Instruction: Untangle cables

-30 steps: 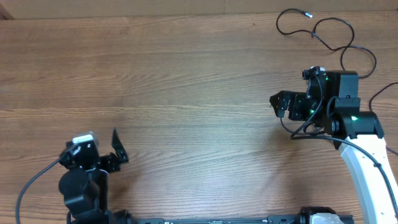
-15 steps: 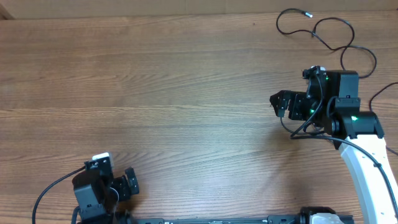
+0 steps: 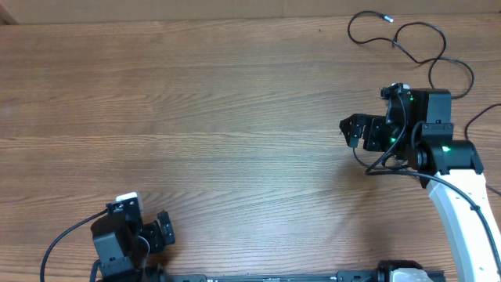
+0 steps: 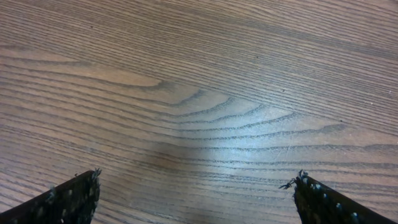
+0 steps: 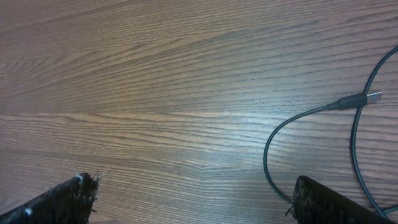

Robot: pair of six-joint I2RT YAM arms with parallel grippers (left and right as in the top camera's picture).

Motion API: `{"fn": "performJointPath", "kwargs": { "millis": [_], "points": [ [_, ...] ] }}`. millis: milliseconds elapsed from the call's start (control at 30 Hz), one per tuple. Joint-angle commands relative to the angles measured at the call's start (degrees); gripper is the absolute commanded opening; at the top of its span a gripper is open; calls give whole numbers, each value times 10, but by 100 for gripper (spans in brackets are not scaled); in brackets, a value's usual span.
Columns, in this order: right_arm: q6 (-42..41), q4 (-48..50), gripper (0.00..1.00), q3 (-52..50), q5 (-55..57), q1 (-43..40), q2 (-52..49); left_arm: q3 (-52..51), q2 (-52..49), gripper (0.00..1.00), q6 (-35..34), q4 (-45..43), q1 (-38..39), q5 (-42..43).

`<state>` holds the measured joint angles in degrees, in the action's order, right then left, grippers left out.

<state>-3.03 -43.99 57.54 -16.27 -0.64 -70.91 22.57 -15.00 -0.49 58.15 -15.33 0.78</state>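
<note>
The cables point(image 3: 419, 24) are thin black cords lying in loose loops at the table's far right corner, one ending in a silvery plug point(image 3: 386, 16). My right gripper point(image 3: 351, 129) stands open just in front of them, pointing left. In the right wrist view one cord point(image 5: 266, 158) curves past the right finger point(image 5: 329, 202), apart from its small silvery plug point(image 5: 372, 98); nothing lies between the jaws of that gripper point(image 5: 193, 193). My left gripper point(image 3: 162, 232) is open at the front left edge, far from the cords, over bare wood point(image 4: 196, 186).
The wooden table point(image 3: 219, 117) fills the view. The right arm's white link point(image 3: 462, 211) and its own thicker black cable point(image 3: 479, 121) occupy the right edge. The left arm's base point(image 3: 109, 247) sits at the front edge.
The left arm drew back toward the table's front edge and folded low, then held still. The right arm and the cords have not moved.
</note>
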Motion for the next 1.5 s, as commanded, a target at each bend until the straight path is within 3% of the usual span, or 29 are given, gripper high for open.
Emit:
{"fn": "performJointPath", "kwargs": {
  "millis": [0, 367, 467, 667, 900, 1033, 1233, 1467],
  "points": [
    [-4, 4, 100, 15, 2, 2, 9, 0, 5, 100, 5, 1, 4, -6],
    [-1, 11, 100, 14, 24, 2, 9, 0, 5, 100, 5, 1, 4, -6],
    [-1, 57, 100, 7, 63, 2, 20, 0, 5, 100, 5, 1, 4, -6],
    [1, 299, 100, -101, 101, 2, 136, 0, 5, 100, 5, 1, 4, -6],
    [0, 631, 100, -376, 114, -33, 344, 0, 5, 100, 5, 1, 4, -6],
    [-2, 748, 100, -485, 111, -44, 434, 0, 5, 100, 5, 1, 4, -6],
    [-2, 777, 100, -546, 111, -50, 539, 0, 5, 100, 5, 1, 4, -6],
    [-1, 706, 100, -546, 123, -50, 634, 0, 5, 100, 5, 1, 4, -6]
  ]
}}
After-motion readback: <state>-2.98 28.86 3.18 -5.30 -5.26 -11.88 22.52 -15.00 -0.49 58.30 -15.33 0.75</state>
